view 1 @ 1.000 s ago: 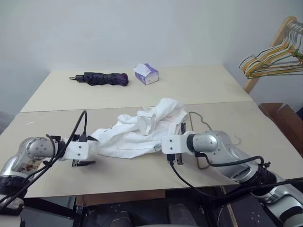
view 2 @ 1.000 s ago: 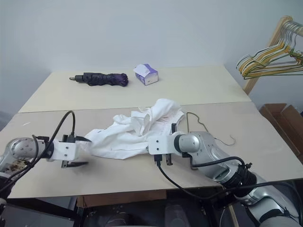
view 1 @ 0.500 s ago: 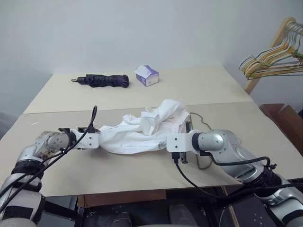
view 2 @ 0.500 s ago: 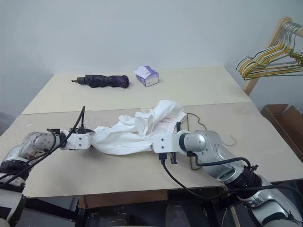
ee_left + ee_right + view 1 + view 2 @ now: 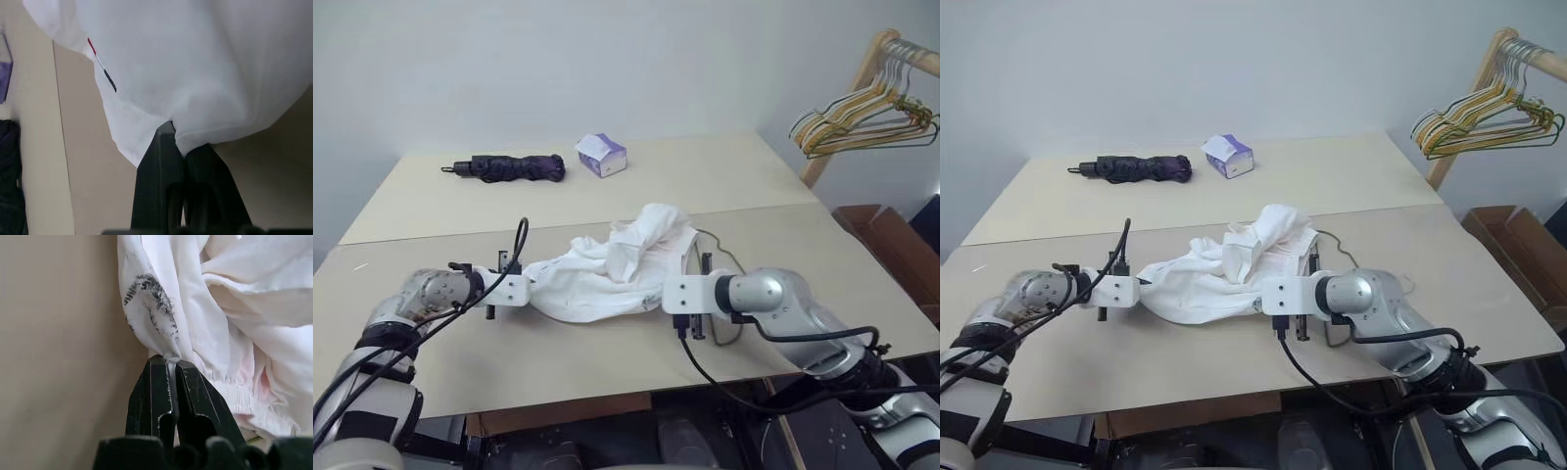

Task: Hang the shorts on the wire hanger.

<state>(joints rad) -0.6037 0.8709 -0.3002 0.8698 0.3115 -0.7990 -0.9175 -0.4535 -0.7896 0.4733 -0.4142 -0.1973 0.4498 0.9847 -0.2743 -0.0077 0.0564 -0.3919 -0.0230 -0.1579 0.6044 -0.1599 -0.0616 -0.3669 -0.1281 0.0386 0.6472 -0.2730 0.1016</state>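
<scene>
Tabletop (image 5: 607,352): one shorts (image 5: 607,274), one wire hanger (image 5: 729,257); both jaws pinching shorts.

Beige table (image 5: 607,352) — crumpled shorts (image 5: 607,269), wire hanger (image 5: 729,269) apparently partly beneath; far side — umbrella (image 5: 507,168), tissue box (image 5: 601,155).

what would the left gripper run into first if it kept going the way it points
The white thin-cloth shorts: the left gripper is already shut on their edge, so it would push into the bunched cloth, probably toward the right gripper on the far side.

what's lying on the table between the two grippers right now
The shorts, bunched, span the whole stretch from left gripper to right gripper, each pinching an edge. Both eye views show it.
</scene>
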